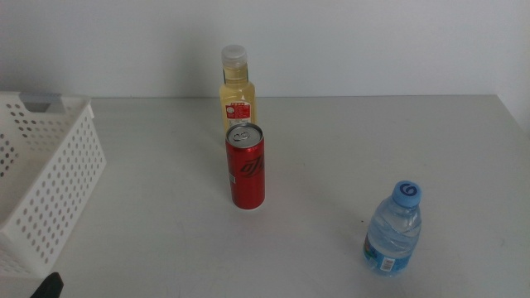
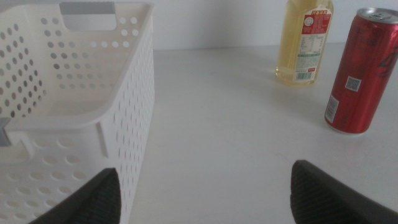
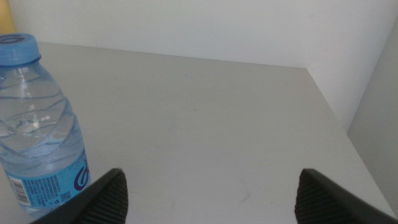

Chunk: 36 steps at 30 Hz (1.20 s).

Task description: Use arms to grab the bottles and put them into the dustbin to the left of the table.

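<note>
Middle view is showing all three bottles standing upright on the tabletop [image 1: 149,165], so nothing is sitting in the dustbin [image 1: 50,190] yet and the whole job is still waiting. Taking the red can [image 1: 246,166] as the landmark: the yellow bottle [image 1: 237,87] is standing just behind it, the water bottle [image 1: 394,228] is standing well apart on its right and nearer the camera, and the dustbin is lying well apart on its left, at the tabletop's edge.

Both arms are low and back. The left end effector [image 2: 205,193] is hovering released, jaws spread wide, beside the dustbin's perforated wall and pointing toward the can. The right end effector [image 3: 208,196] is likewise hanging released with jaws wide, near the water bottle but not around it. Neither is touching a bottle.
</note>
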Each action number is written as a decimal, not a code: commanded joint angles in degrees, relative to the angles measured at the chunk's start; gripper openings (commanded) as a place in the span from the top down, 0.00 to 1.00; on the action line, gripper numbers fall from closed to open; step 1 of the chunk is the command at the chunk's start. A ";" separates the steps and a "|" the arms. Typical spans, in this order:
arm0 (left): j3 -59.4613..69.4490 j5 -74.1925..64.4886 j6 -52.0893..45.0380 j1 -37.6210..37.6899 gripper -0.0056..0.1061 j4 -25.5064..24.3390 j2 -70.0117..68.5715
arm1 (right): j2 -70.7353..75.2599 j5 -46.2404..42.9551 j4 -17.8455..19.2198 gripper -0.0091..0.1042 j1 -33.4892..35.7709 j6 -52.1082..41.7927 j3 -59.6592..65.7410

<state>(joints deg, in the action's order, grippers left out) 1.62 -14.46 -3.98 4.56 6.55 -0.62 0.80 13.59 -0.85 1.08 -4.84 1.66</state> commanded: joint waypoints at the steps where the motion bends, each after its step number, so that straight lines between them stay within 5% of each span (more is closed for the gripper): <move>1: 0.08 6.37 0.54 0.06 0.11 0.73 0.14 | 1.23 -4.05 0.25 0.17 -0.32 -0.26 -0.58; 6: 0.08 17.81 0.54 3.19 0.11 1.71 9.79 | 1.23 -4.05 0.25 0.17 -0.32 -0.26 -0.58; 21: 0.08 67.91 0.54 30.22 0.11 3.49 56.28 | 1.23 -4.05 0.25 0.17 -0.32 -0.26 -0.58; 27: 0.20 88.87 0.54 32.43 0.11 3.67 72.28 | 1.23 -4.05 0.25 0.17 -0.32 -0.26 -0.58; 36: 0.20 89.82 5.03 32.43 0.11 3.25 79.63 | 1.23 -4.05 0.25 0.17 -0.32 -0.26 -0.58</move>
<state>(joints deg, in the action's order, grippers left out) 1.05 64.74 0.00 36.59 9.53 79.68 0.80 13.61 -0.85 1.08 -4.84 1.66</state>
